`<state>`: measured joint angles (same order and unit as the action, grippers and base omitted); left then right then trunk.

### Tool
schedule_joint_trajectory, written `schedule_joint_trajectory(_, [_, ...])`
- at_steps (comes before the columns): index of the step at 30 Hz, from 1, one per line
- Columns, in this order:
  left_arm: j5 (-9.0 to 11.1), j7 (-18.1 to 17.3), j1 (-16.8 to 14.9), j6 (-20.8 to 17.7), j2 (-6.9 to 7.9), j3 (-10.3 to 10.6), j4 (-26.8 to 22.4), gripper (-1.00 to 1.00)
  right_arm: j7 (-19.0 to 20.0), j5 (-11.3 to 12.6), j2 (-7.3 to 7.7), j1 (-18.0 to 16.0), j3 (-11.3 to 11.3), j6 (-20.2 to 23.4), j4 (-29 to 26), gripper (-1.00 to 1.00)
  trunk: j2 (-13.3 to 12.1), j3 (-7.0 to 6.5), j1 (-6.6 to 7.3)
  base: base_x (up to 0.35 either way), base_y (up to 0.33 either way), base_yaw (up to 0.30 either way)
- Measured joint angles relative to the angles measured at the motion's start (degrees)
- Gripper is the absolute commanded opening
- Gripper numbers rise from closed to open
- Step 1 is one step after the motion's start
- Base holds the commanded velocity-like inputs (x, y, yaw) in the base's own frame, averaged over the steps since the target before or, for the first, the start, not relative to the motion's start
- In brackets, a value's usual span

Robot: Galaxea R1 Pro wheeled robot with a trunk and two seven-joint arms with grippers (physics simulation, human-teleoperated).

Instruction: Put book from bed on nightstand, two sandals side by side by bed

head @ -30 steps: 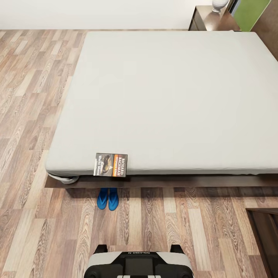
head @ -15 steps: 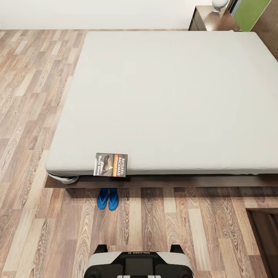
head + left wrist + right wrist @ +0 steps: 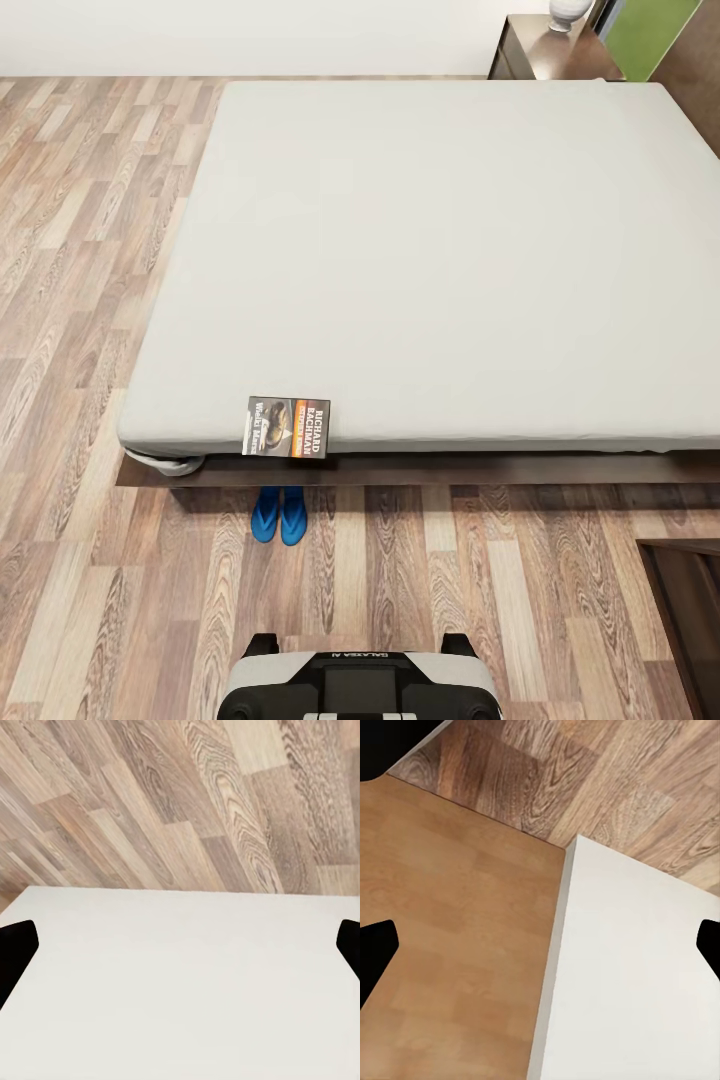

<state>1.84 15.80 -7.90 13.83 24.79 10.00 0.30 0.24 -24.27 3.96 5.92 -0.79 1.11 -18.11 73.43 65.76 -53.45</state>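
I see the book (image 3: pixel 287 427) overhanging the bed (image 3: pixel 440 250) edge above the sandals (image 3: pixel 279 514). Both grippers' fingertips sit wide apart, released. Risk: a nudge drops the book.

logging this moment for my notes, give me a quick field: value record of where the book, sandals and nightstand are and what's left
book: on the bed's near edge, hanging slightly over it
sandals: side by side on the floor, tucked partly under the bed frame just below the book
nightstand: beyond the bed's far right corner, a vase on top
left to do: book not yet on the nightstand
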Motion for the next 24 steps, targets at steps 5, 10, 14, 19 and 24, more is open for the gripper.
schedule_joint_trajectory(5, [0.00, 0.00, 0.06, 0.00, 0.00, 0.00, 0.00, 1.00, 0.00, 0.00, 0.05, 0.00, 0.00, 0.00, 0.09, 1.00, 0.00, 0.00, 0.00, 0.000, 0.000, 0.000])
schedule_joint_trajectory(10, [0.00, 0.00, 0.09, 0.00, 0.00, 0.00, 0.00, 1.00, 0.00, 0.00, 0.08, 0.00, 0.00, 0.00, 0.14, 1.00, 0.00, 0.00, 0.00, 0.000, 0.000, 0.000])
schedule_joint_trajectory(14, [0.00, 0.00, 0.09, 0.00, 0.00, 0.00, 0.00, 1.00, 0.00, 0.00, 0.08, 0.00, 0.00, 0.00, 0.18, 1.00, 0.00, 0.00, 0.00, 0.000, 0.000, 0.000])
schedule_joint_trajectory(19, [0.00, 0.00, 0.10, 0.00, 0.00, 0.00, 0.00, 1.00, 0.00, -0.02, 0.09, 0.00, 0.00, 0.00, 0.23, 1.00, 0.00, 0.00, 0.00, 0.000, 0.000, 0.000])
schedule_joint_trajectory(24, [0.00, 0.00, 0.10, 0.00, 0.00, 0.00, 0.00, 1.00, 0.00, -0.01, 0.34, 0.00, -0.03, 0.00, 0.25, 1.00, 0.00, 0.00, 0.00, 0.000, 0.000, 0.000])
